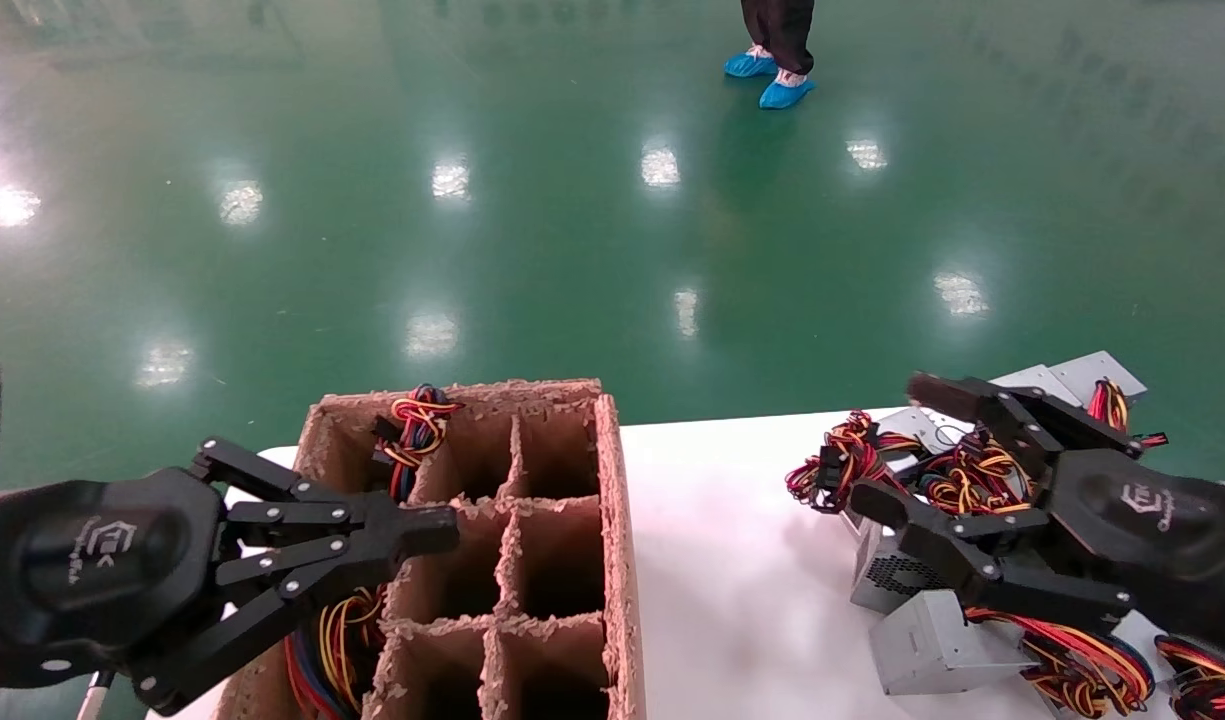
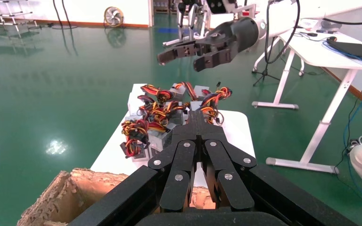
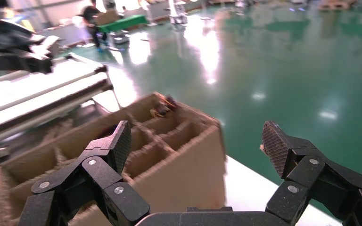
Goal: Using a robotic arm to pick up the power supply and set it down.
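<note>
Several silver-grey power supplies (image 1: 927,640) with red, yellow and black wire bundles (image 1: 957,475) lie heaped at the right of the white table (image 1: 742,560). The same heap (image 2: 162,120) shows in the left wrist view. My right gripper (image 1: 897,445) hovers open over the heap, holding nothing. In its own view its jaws (image 3: 198,143) stand wide apart, facing the cardboard box (image 3: 174,160). My left gripper (image 1: 442,530) is shut and empty above the box's left cells; its fingers (image 2: 197,117) are pressed together.
The cardboard box (image 1: 572,520) has divider cells. Wire bundles (image 1: 420,418) poke out of its left cells; the others look dark. A person in blue shoe covers (image 1: 782,80) stands far back on the green floor. White desks (image 2: 320,52) stand beyond the table.
</note>
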